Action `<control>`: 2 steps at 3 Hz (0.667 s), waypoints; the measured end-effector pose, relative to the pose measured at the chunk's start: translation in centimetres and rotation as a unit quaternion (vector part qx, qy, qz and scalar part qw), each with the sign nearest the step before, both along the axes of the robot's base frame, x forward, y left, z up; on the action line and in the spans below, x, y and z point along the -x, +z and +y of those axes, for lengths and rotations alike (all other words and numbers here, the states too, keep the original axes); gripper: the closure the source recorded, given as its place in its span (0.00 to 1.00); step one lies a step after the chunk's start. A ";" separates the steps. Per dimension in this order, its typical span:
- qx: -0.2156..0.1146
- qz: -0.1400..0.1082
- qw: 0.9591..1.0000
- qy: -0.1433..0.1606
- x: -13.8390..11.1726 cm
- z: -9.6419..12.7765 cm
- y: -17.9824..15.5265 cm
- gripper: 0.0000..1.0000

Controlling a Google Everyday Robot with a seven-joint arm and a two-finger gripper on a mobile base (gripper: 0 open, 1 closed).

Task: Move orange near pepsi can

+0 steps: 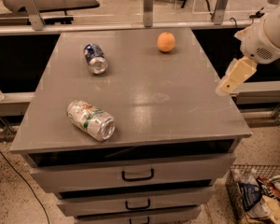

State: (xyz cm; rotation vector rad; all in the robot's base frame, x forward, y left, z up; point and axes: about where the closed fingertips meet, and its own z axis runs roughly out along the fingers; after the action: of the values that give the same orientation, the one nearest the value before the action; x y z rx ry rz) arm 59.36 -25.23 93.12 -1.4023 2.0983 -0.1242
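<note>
The gripper (231,78) hangs at 3 o'clock by the edge of the cabinet top (154,101), seemingly holding nothing; spread or pressed together, I cannot tell. The orange (166,42) sits at 1 o'clock, the pepsi can (95,58) at 11, well apart.

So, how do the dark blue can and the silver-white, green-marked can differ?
The dark blue aluminium soda can lies far back, end towards the camera; the silver-white can with green markings lies near the front edge, angled rightwards. Both rest on their sides. The claw hangs right of the grey table.
</note>
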 end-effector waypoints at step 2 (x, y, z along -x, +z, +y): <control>-0.133 -0.052 0.987 -0.077 -9.8 0.6 -3.8 0.00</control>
State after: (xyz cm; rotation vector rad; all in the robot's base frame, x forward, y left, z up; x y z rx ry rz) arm 69.12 -24.60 89.29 -1.0547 2.0491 0.0211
